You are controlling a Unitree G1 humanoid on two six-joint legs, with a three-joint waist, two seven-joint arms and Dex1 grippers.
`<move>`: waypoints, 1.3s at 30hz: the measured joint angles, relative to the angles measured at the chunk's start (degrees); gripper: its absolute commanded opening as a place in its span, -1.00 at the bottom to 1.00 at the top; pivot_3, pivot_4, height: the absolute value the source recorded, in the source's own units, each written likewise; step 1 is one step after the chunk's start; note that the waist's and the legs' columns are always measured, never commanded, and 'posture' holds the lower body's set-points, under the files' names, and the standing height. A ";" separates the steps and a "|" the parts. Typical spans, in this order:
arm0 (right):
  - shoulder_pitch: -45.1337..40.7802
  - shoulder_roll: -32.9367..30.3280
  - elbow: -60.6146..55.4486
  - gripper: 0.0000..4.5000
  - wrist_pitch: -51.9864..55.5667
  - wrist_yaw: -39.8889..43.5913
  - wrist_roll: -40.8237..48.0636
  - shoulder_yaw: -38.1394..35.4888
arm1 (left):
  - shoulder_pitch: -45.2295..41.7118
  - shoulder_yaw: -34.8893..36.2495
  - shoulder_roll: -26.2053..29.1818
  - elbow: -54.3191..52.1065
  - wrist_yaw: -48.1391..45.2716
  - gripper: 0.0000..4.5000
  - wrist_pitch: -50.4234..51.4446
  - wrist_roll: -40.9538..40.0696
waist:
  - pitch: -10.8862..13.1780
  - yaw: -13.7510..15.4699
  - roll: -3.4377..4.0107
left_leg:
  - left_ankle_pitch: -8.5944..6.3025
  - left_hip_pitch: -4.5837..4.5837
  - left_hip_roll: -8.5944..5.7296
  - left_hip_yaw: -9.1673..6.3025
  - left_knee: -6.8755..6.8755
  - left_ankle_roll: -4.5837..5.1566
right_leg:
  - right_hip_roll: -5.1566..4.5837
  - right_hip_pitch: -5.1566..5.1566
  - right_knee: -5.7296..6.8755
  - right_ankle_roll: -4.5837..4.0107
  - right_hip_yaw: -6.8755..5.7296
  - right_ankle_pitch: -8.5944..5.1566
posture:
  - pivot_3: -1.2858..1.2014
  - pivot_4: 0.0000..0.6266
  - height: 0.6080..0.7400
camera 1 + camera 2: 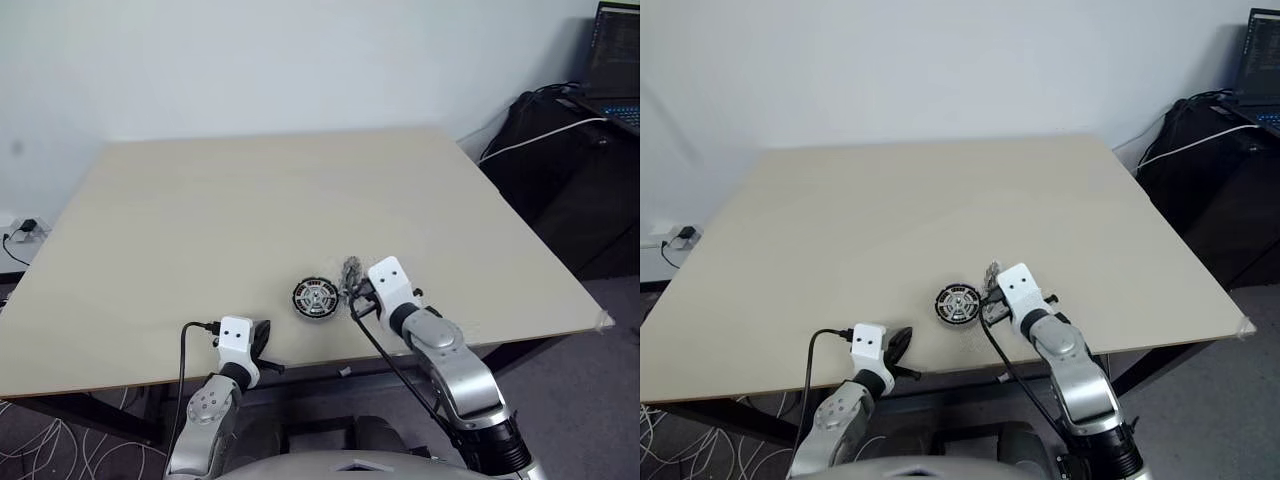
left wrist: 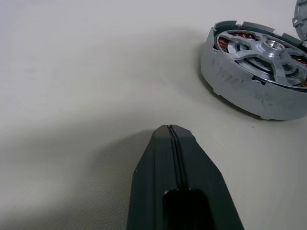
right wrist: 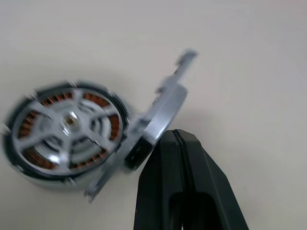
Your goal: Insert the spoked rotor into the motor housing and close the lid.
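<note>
Motor housing (image 1: 314, 298) sitting flat near the front edge of the table (image 1: 250, 210), spoked rotor (image 3: 67, 125) already seated inside, copper windings peeking between the spokes. Lid (image 3: 153, 124) tilted up on edge just right of the housing, lower rim touching it, not closed. Right gripper (image 3: 173, 136) right up against the lid, fingers pressed together, gripping nothing. Left gripper (image 2: 170, 130) also clamped shut and empty, resting low near the table edge, off to the housing's left.
</note>
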 measured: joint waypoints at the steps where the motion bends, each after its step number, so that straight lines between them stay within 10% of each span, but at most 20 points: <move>1: -1.12 0.98 -0.03 -0.99 0.16 0.23 0.31 0.63 | -0.01 -0.01 0.00 0.00 0.00 -1.00 0.01 0.00 | 0.00 -0.01 0.01 | 0.00 0.00 0.00 0.00 0.00 0.00 | 0.00 0.00 0.00 0.00 0.00 0.00 | 0.03 -1.00 1.00; 24: -4.31 0.27 4.50 -0.99 -0.89 -6.80 -2.12 -5.35 | 0.62 0.07 -0.04 -0.63 0.22 -1.00 0.02 0.02 | -0.02 0.24 0.03 | -0.01 -0.02 -0.10 0.00 -0.05 0.04 | -0.07 0.02 -0.10 0.00 0.01 0.03 | 0.03 -1.00 1.00; 39: 1.52 -4.37 -7.15 -0.99 15.99 7.84 11.75 -4.77 | 0.22 0.07 0.24 -0.63 0.05 -1.00 0.22 0.01 | -0.01 0.08 0.08 | -0.02 0.00 -0.04 0.00 0.02 0.06 | -0.05 0.09 -0.12 0.04 0.00 0.04 | 0.03 -1.00 1.00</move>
